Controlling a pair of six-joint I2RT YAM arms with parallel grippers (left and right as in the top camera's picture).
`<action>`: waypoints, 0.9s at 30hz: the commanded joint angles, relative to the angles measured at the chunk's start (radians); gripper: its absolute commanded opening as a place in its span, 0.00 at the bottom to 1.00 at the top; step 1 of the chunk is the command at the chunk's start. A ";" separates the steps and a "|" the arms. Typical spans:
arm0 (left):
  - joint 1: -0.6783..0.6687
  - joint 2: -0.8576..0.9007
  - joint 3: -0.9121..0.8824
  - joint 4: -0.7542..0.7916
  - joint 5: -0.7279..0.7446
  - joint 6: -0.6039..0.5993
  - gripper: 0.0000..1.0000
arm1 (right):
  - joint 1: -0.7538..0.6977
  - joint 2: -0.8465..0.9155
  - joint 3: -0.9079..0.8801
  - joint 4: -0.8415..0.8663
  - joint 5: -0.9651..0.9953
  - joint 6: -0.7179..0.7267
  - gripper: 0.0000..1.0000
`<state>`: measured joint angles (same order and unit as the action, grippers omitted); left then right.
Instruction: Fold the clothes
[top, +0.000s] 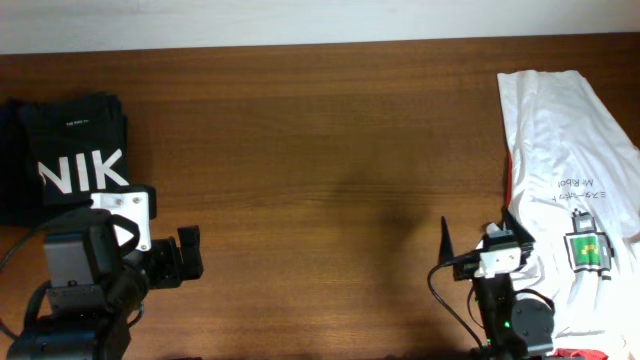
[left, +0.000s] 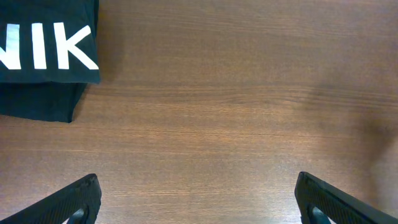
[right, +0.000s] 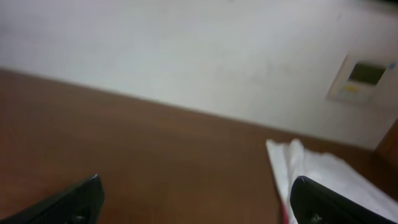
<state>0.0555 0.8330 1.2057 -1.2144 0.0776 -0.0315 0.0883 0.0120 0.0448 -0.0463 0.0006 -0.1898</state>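
Note:
The clothes, a black T-shirt (top: 75, 150) with white letters "NIK", lie folded into a compact stack at the table's far left. In the left wrist view its corner (left: 43, 56) fills the upper left. My left gripper (top: 188, 253) hovers to the right of and nearer than the shirt, open, with only bare wood between its fingers (left: 198, 186). Near the front right of the table my right gripper (top: 482, 240) is also open and empty (right: 198, 186), tilted up toward the back wall.
A white garment (top: 570, 180) with a small green print lies spread along the right edge, just right of my right gripper; its edge (right: 323, 174) shows in the right wrist view. The brown wooden table (top: 320, 170) ends at a white wall behind.

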 joint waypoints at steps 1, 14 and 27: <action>0.003 -0.001 -0.005 0.002 0.003 -0.010 0.99 | -0.001 -0.008 -0.039 -0.032 -0.007 -0.013 0.99; 0.003 -0.001 -0.005 0.002 0.003 -0.010 0.99 | -0.004 -0.006 -0.039 -0.032 -0.003 0.056 0.99; 0.003 -0.001 -0.005 0.002 0.003 -0.010 0.99 | -0.004 -0.006 -0.039 -0.032 -0.003 0.056 0.99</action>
<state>0.0555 0.8330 1.2057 -1.2144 0.0772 -0.0315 0.0883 0.0128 0.0120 -0.0750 -0.0002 -0.1455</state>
